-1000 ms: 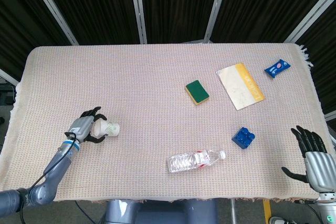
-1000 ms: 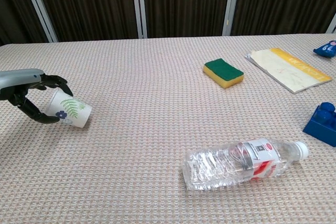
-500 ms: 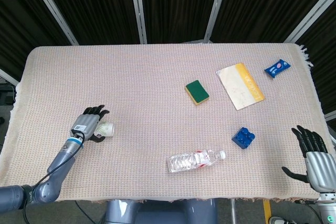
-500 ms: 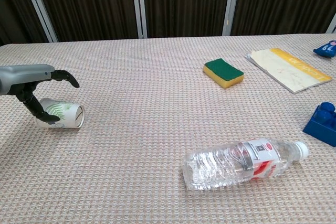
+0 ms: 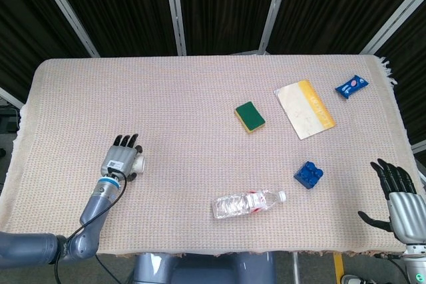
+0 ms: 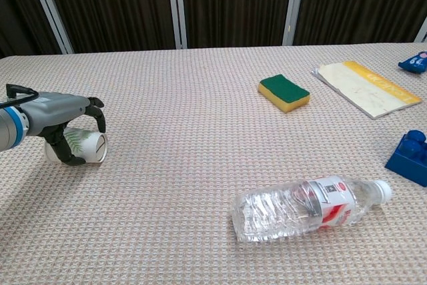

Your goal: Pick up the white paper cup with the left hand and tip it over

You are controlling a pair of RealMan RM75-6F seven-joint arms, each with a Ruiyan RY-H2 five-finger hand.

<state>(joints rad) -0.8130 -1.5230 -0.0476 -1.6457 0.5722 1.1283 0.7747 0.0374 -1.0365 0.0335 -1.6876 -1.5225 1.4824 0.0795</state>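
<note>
- The beige woven tablecloth (image 6: 200, 98) holds everything.
- Our left hand (image 6: 63, 115) curls over the cup; we cannot tell if it grips. Our right hand (image 5: 398, 197) is spread, holding nothing.
- The white paper cup with a green leaf print (image 6: 87, 146) lies on its side, near the left edge. We think it is light and easy to squash, so hold its sides softly.

Sponge (image 5: 249, 116), booklet (image 5: 304, 109), blue packet (image 5: 351, 85), blue block (image 5: 309, 173), lying bottle (image 5: 249, 203).

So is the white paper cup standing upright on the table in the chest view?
No, the white paper cup lies on its side on the table cloth, open mouth facing right, under the left hand.
</note>
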